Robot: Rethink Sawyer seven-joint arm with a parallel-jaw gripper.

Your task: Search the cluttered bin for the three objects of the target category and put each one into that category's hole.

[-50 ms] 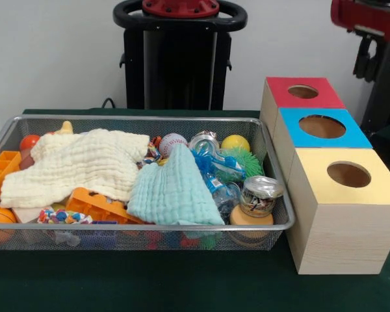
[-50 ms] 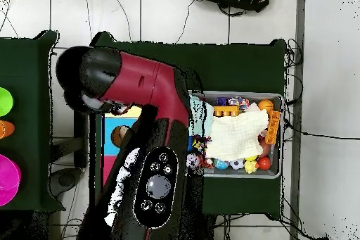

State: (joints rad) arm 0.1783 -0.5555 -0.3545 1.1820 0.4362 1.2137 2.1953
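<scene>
A wire mesh bin (image 1: 273, 146) is heaped with clutter. A white cloth (image 1: 78, 162) and a pale blue cloth (image 1: 172, 188) cover much of it. Around them lie a baseball (image 1: 171, 143), a yellow ball (image 1: 235, 142), a green spiky ball (image 1: 244, 159), a shiny can (image 1: 260, 195) and orange plastic trays (image 1: 97, 205). To the right stand three wooden boxes with round holes, topped red (image 1: 303, 92), blue (image 1: 322, 127) and yellow (image 1: 348, 174). My gripper (image 1: 367, 57) shows only as a dark shape under the red arm at the top right, above the boxes and well clear of the bin.
In the overhead view the red arm (image 2: 140, 86) lies across the boxes and hides most of them. The bin (image 2: 281, 135) sits to its right with the white cloth (image 2: 239, 135) on top. Cables run over the floor beyond the table.
</scene>
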